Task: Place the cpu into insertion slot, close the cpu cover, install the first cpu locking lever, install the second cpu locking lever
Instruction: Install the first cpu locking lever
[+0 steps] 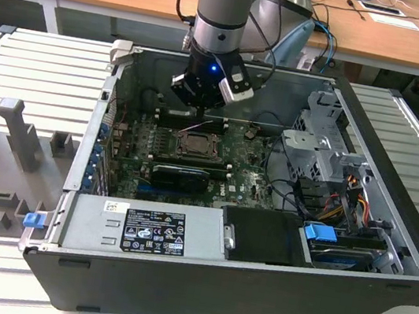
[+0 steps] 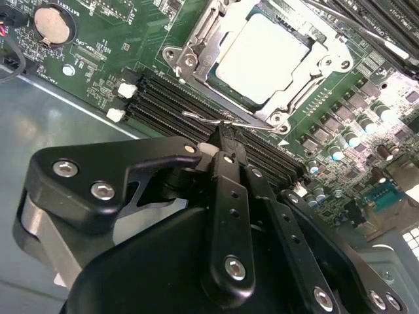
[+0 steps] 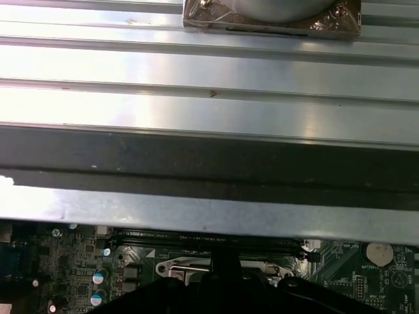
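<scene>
Open computer case point(image 1: 236, 289) flat on a slatted metal table point(image 1: 40, 66), taking up the middle of the exterior view. Inside it, toward 7 o'clock, a grey power supply point(image 1: 142, 230); toward 3 o'clock, a drive cage point(image 1: 325, 155) with loose cables. Green motherboard point(image 1: 245, 183) across the case floor. Near the board's centre, the insertion slot point(image 1: 194, 145), with the arm coming down from 12 o'clock and the gripper point(image 1: 201, 108) hanging just past the slot's 12 o'clock edge.

In the second wrist view, the cpu point(image 2: 265, 55) seated in the slot, pale face up, framed by the cpu cover point(image 2: 196, 49) lying flat around it. Beside the cover, black memory slots point(image 2: 170, 104). Gripper point(image 2: 226, 139) drawn narrow, fingertips together, right at a thin wire locking lever point(image 2: 203, 119) along the cover's near side; cannot tell whether pinching the wire or only touching it. Farther off on the board, a round coin battery point(image 2: 52, 23).
</scene>
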Available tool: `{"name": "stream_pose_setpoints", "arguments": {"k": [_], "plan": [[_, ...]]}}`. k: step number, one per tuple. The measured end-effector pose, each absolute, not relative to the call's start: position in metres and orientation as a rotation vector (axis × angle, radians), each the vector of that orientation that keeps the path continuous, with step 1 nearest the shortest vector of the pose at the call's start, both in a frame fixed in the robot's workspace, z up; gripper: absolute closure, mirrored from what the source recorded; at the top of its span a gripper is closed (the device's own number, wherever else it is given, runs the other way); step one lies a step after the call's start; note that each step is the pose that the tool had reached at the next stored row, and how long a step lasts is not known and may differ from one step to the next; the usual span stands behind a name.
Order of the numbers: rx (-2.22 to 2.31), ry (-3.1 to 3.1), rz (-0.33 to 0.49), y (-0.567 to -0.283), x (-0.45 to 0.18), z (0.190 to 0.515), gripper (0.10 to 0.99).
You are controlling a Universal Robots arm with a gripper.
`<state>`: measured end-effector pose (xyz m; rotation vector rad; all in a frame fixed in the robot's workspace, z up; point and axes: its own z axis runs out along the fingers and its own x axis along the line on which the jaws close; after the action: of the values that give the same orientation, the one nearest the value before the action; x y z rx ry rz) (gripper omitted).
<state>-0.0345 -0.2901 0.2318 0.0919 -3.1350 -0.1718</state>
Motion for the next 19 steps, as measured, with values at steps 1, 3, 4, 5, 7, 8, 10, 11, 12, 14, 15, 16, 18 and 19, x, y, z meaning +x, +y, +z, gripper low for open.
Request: {"name": "stream_pose_setpoints", "arguments": {"k": [1, 3, 4, 5, 7, 8, 10, 11, 12, 14, 15, 16, 18, 19], "plan": [[0.098, -3.135, -0.172, -0.290, -0.034, 0.232, 0.980], [0.101, -3.134, -0.172, -0.290, -0.032, 0.231, 0.980], [0.101, -3.134, -0.172, -0.290, -0.031, 0.230, 0.980], [0.101, -3.134, -0.172, -0.289, -0.030, 0.230, 0.980], [0.101, -3.134, -0.172, -0.287, -0.027, 0.229, 0.980], [0.101, -3.134, -0.172, -0.286, -0.027, 0.228, 0.980], [0.101, -3.134, -0.172, -0.286, -0.025, 0.227, 0.980], [0.101, -3.134, -0.172, -0.286, -0.025, 0.225, 0.980], [0.101, -3.134, -0.172, -0.286, -0.024, 0.224, 0.980], [0.101, -3.134, -0.172, -0.286, -0.023, 0.222, 0.980], [0.101, -3.134, -0.172, -0.286, -0.022, 0.221, 0.980], [0.101, -3.134, -0.172, -0.286, -0.021, 0.220, 0.980], [0.101, -3.134, -0.172, -0.286, -0.020, 0.218, 0.980], [0.101, -3.134, -0.172, -0.286, -0.019, 0.217, 0.980]]}}
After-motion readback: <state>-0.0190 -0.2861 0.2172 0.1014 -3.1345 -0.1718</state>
